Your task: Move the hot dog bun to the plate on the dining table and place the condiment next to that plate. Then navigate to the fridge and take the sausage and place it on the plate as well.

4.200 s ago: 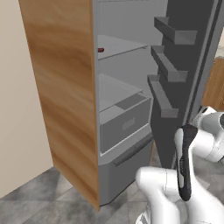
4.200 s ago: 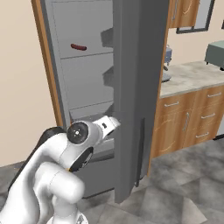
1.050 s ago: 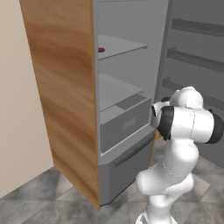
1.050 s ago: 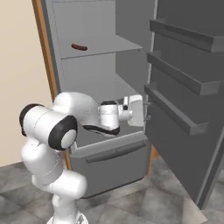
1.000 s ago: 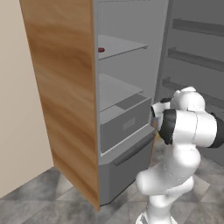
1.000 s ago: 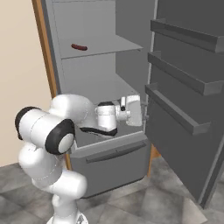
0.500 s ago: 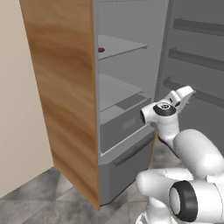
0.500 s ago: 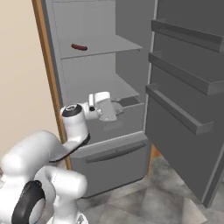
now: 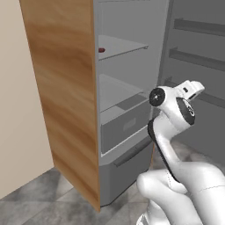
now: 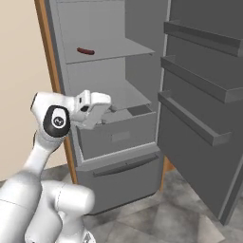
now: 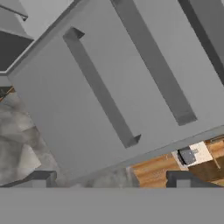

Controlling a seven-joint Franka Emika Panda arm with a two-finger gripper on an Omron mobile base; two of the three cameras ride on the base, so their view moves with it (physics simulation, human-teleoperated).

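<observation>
With the fridge (image 10: 109,95) door (image 10: 204,95) swung wide, I stood before the open compartment, my gripper (image 10: 105,105) raised to about the level of the drawer (image 10: 116,135) and carrying nothing. From the hand view its two dark fingertips (image 11: 39,178) sat well apart at the bottom edge, so I judged the gripper open and ready for a pick. That camera looked across the inner face of the door, its rails (image 11: 100,87) running slantwise because my wrist was rolled, with grey floor tiles (image 11: 17,144) beyond.

On the upper shelf (image 10: 109,50) lay the sausage (image 10: 86,51), a short dark reddish-brown cylinder near the left wall, resting flat and alone; from the left base view only its end (image 9: 101,50) peeped past the wood side panel (image 9: 61,88). It lay above and to the left of my gripper, well apart from it, so the reach was not yet made.

I judged the fetching step barely begun: my hand needed to rise over the shelf edge and turn inward, keeping off the shelf lip and the door bins (image 10: 199,126).
</observation>
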